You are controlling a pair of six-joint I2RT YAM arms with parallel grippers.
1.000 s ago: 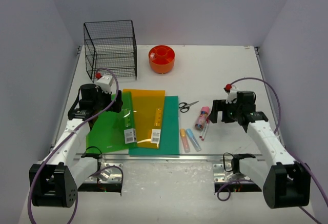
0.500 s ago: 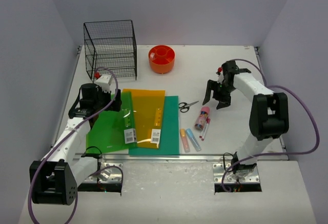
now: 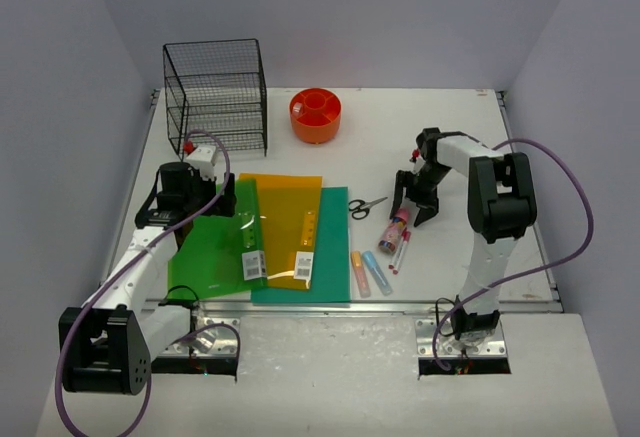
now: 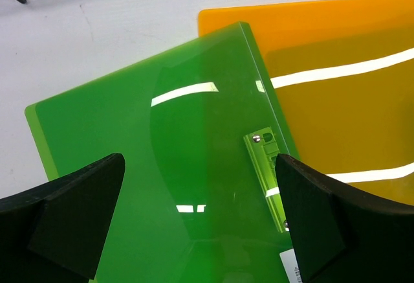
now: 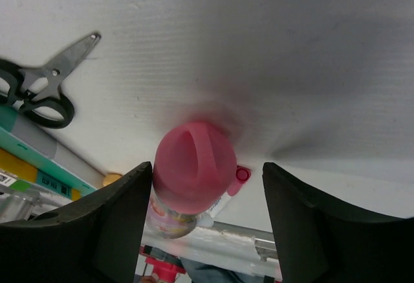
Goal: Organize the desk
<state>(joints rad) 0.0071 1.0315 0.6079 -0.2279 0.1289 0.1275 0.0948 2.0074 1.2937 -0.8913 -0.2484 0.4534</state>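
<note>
The desk (image 3: pixel 440 127) is a white tabletop. My left gripper (image 3: pixel 228 200) is open over the back edge of a green folder (image 3: pixel 212 249); in the left wrist view the gripper (image 4: pixel 199 161) straddles the folder (image 4: pixel 162 134) just above it. The green folder overlaps an orange folder (image 3: pixel 288 225), which lies on a teal folder (image 3: pixel 330 257). My right gripper (image 3: pixel 417 197) is open around the pink cap end of a lying bottle (image 3: pixel 395 229). In the right wrist view that gripper (image 5: pixel 207 166) has its fingers either side of the bottle (image 5: pixel 194 163), not closed on it.
A black wire rack (image 3: pixel 215 92) and an orange round organizer (image 3: pixel 315 115) stand at the back. Scissors (image 3: pixel 367 205) lie left of the bottle. Pens (image 3: pixel 404 249) and orange and blue highlighters (image 3: pixel 368 272) lie near the front metal rail (image 3: pixel 400 306).
</note>
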